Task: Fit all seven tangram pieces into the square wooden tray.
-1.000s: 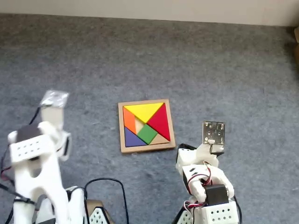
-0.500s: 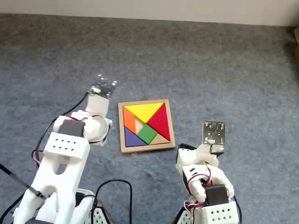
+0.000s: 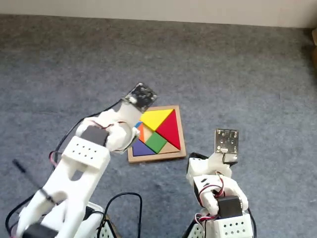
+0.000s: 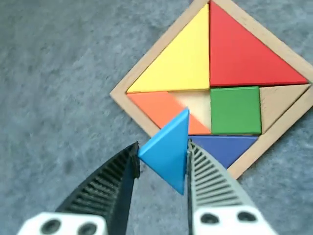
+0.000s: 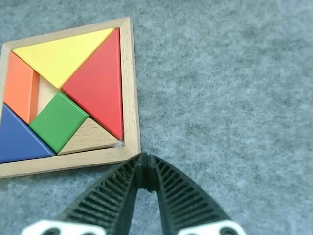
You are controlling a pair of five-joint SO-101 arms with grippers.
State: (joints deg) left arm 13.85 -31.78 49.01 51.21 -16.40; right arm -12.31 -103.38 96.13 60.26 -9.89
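Tray (image 4: 161, 49) of square wood lies flat on the grey counter (image 3: 237, 74), between the two arms. Inside it sit a yellow triangle (image 4: 181, 58) and a red triangle (image 4: 244, 54) edge to edge, a green square (image 4: 235, 110) under their meeting point, an orange piece (image 4: 161, 105) along one side, a dark blue triangle (image 4: 225, 147) in a corner and a pale wood-coloured triangle (image 4: 281, 100) beside the green square. A small bare patch of tray floor (image 4: 195, 103) shows between yellow, orange and green.

The left arm (image 3: 106, 134) leans over the tray's far-left part. Its pincer (image 4: 162, 147) is part-way open and clamped on a light blue triangle (image 4: 166, 152) – held on edge above the orange piece and the tray rim, one tip pointing toward the bare patch.

The right pincer (image 5: 146, 171) is closed tip to tip with nothing in it, low over the counter just outside the tray's corner by the wood-coloured triangle.
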